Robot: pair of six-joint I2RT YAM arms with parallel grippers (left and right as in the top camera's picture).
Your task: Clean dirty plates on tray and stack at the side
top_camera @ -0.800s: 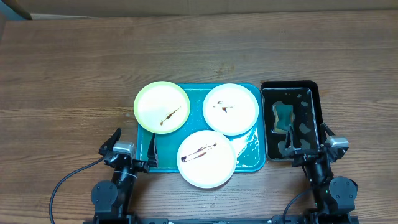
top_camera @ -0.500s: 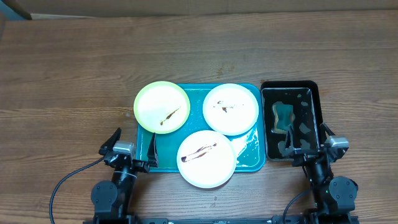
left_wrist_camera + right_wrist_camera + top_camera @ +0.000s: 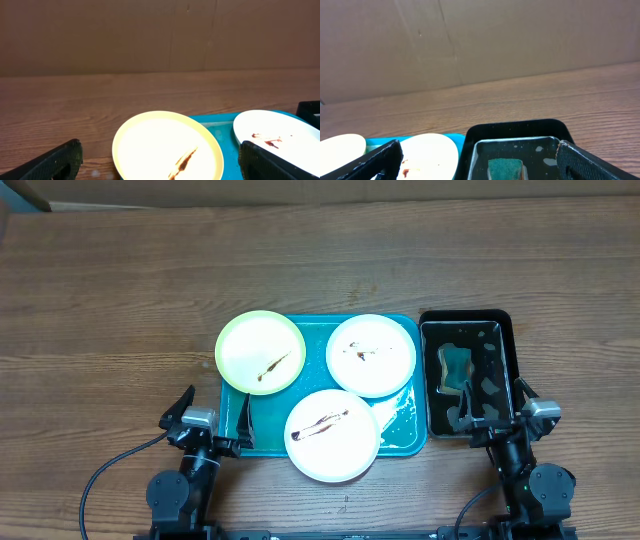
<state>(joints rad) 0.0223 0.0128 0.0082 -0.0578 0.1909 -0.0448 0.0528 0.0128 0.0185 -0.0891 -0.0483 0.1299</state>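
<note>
- The left pincer (image 3: 213, 414) sits near the 7 o'clock edge of the desk (image 3: 110, 300). Its jaws are wide apart and hold nothing.
- The right pincer (image 3: 495, 402) sits near 5 o'clock. It is spread wide and empty too.
- The blue tray (image 3: 402, 432) lies mid-desk.
- A white plate (image 3: 332, 435) with a brown smear sits at the tray's 6 o'clock, poking over the near rim.
- The yellow-green plate (image 3: 260, 352) sits at the tray's 10 o'clock, smeared brown too.
- The other white plate (image 3: 371, 355) sits at 1 o'clock.
- A black tub (image 3: 465, 317) stands just beside the tray at 3 o'clock, with a green sponge (image 3: 457, 365) inside.
</note>
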